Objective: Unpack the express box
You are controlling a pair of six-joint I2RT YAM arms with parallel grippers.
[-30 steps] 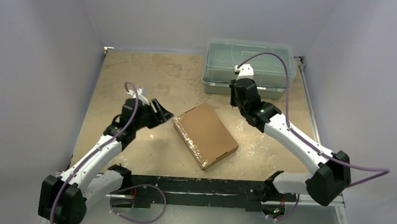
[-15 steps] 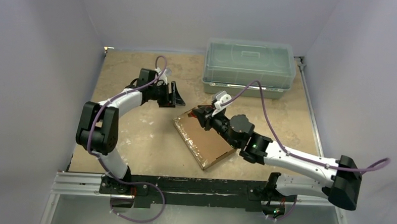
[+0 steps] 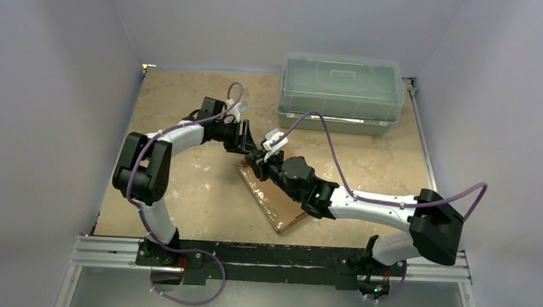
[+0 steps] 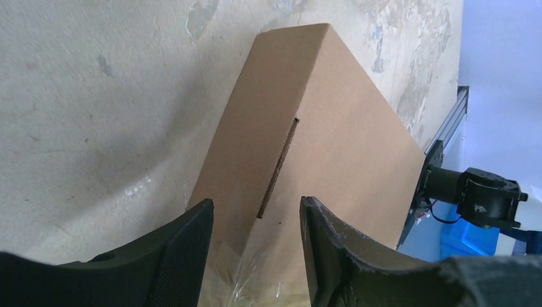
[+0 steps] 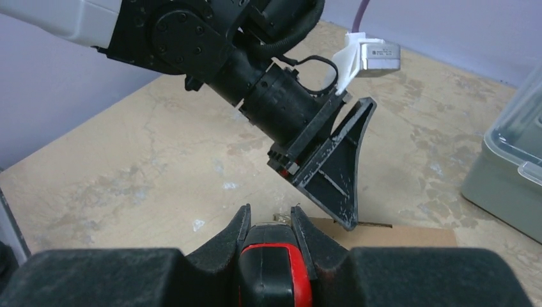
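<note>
Left gripper (image 4: 255, 204) hangs over the far corner of the box (image 4: 319, 128) with its jaws apart; that end of the box, wrapped in clear tape, shows in the gap between the two fingers. From the right wrist view one of its fingertips comes down right at the box's far edge, though I cannot tell whether it actually touches. Right gripper (image 5: 271, 214) is clamped on a red-and-black tool (image 5: 275, 268), which sits snug between its fingers and points toward the left gripper. Its arm lies across the top of the box, so both grippers meet near the same far left corner, just beside each other.

The box lies flat on the desk (image 3: 184, 184) near the middle, turned at an angle to the desk edges, lid closed. A short slit runs along the fold of its cardboard. The lidded bin (image 3: 341, 84) stands at the far right of the desk, apart from the box
</note>
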